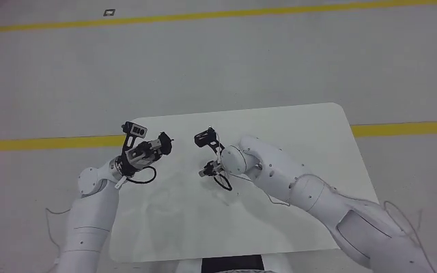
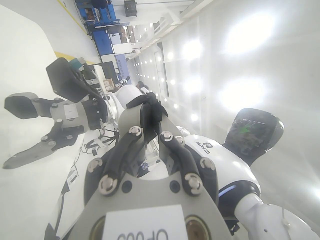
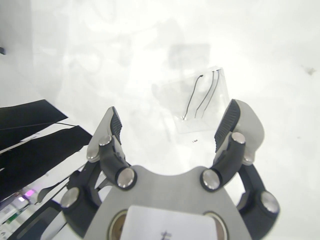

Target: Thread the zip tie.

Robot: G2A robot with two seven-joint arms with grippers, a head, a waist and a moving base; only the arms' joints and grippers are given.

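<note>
Above the white table [image 1: 307, 136], right gripper [image 3: 172, 108] spread wide and holding nothing, left gripper [image 2: 150, 116] pinched tight on a crumpled black strip [image 2: 141, 102] (zip tie or not, cannot tell), and, flat on the table just ahead of the right gripper, a clear pouch [image 3: 175, 93] with three thin black zip ties [image 3: 207, 96] in it.

In the left wrist view we are looking at a crumpled black strip [image 2: 150, 117] pinched in the left gripper [image 2: 150, 109]. Its clamped fingers [image 2: 130, 121] are covering the strip's lower part, and we are not managing to tell its material. In the right wrist view three thin black zip ties [image 3: 210, 93] are lying inside a clear plastic bag [image 3: 175, 96]. Their heads are proving too small to read, and one bag corner is disappearing behind a ribbed finger pad [image 3: 226, 118] of the right gripper [image 3: 173, 107]. The picture's edge is cutting off broad black shapes [image 3: 30, 138]. A dark speck [image 3: 310, 70] is looking too tiny to identify.
</note>
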